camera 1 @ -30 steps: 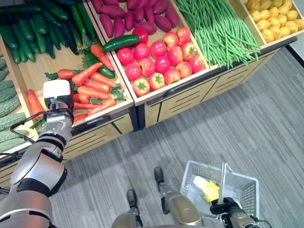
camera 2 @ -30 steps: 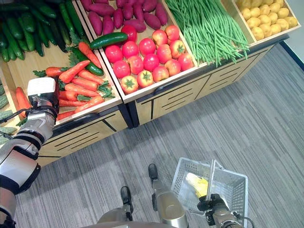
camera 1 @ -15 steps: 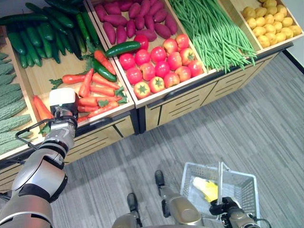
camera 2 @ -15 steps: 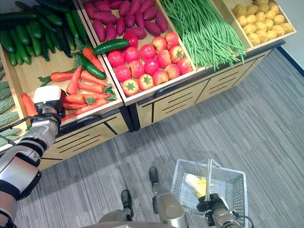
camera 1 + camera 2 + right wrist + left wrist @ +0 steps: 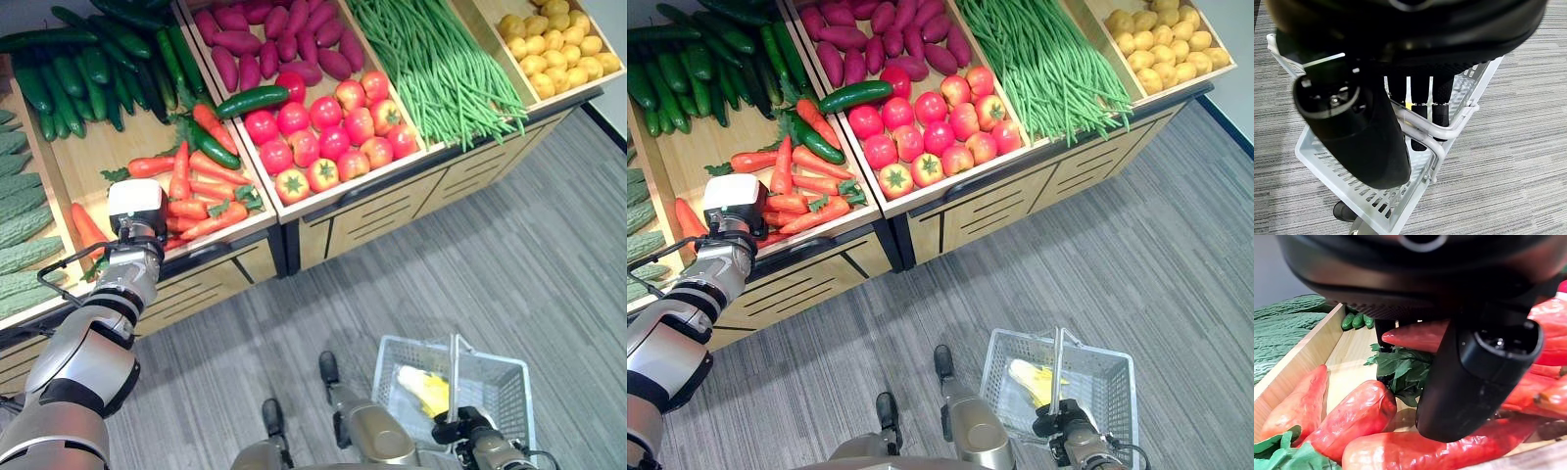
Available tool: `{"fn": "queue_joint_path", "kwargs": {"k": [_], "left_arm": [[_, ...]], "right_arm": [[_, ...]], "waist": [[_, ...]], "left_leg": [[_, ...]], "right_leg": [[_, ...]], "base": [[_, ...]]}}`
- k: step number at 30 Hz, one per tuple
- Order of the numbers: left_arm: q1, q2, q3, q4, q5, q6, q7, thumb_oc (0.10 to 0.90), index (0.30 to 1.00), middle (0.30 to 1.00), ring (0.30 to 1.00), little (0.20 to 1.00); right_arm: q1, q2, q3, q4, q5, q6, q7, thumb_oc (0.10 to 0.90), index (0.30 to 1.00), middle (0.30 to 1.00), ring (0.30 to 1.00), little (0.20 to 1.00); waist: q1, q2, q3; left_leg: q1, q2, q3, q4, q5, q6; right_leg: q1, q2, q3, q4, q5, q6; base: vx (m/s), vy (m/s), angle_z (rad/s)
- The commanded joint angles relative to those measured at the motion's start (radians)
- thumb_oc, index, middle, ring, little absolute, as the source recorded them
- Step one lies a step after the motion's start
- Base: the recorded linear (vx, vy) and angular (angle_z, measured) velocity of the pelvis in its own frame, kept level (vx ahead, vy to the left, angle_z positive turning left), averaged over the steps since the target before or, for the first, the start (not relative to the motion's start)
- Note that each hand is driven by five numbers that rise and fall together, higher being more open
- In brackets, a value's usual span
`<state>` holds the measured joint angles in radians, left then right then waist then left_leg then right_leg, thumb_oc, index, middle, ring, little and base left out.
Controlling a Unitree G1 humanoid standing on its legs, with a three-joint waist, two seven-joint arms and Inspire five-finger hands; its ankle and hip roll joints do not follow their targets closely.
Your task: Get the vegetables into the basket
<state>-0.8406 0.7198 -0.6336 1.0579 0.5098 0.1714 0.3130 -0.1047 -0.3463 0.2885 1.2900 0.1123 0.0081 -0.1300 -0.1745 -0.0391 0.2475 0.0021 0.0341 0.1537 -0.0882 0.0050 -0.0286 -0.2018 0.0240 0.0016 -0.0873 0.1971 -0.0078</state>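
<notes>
Left hand (image 5: 1474, 377) is down among the carrots (image 5: 201, 191) in the near-left wooden bin (image 5: 98, 157); whether it grips one cannot be told. The carrots lie flat, long axes mostly left-right, tips mixed. Right hand (image 5: 1420, 117) is curled round the handle (image 5: 1435, 137) of the white basket (image 5: 490, 377) hanging above the floor, near right.

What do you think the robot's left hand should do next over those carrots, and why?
Probably lift one carrot. The left hand is already down among the carrots in the wooden bin, its thumb resting against one, while the right hand holds the basket by its handle, ready to receive it.
</notes>
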Motion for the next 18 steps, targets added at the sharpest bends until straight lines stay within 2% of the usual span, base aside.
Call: {"fn": "queue_joint_path", "kwargs": {"k": [1,9,18], "left_arm": [[-0.088,0.087,0.029,0.014,0.006,0.018,0.02,0.4,0.3,0.3,0.3,0.3],[-0.104,0.166,0.062,-0.091,-0.022,0.008,0.041,0.4,0.3,0.3,0.3,0.3],[-0.064,0.259,0.166,-0.168,-0.116,-0.013,0.081,0.4,0.3,0.3,0.3,0.3]], "right_arm": [[0.077,-0.017,0.02,0.051,-0.035,0.025,0.005,0.4,0.3,0.3,0.3,0.3],[0.096,-0.017,0.007,0.054,-0.038,0.034,0.019,0.4,0.3,0.3,0.3,0.3],[0.109,-0.016,-0.008,0.068,-0.058,0.054,0.048,0.4,0.3,0.3,0.3,0.3]], "waist": [[0.021,-0.003,-0.032],[0.032,0.002,-0.059],[0.047,0.006,-0.114]], "left_leg": [[-0.053,0.05,-0.018,0.001,0.03,-0.075],[-0.012,0.045,-0.022,0.001,0.015,-0.075],[0.037,0.041,-0.034,0.001,0.003,-0.078]], "right_leg": [[0.074,-0.07,-0.032,0.0,-0.115,0.144],[0.12,-0.071,-0.037,0.0,-0.132,0.146],[0.179,-0.079,-0.052,0.0,-0.146,0.149]], "base": [[0.0,0.0,0.0],[0.05,-0.002,0.02],[0.05,0.002,0.05]]}}
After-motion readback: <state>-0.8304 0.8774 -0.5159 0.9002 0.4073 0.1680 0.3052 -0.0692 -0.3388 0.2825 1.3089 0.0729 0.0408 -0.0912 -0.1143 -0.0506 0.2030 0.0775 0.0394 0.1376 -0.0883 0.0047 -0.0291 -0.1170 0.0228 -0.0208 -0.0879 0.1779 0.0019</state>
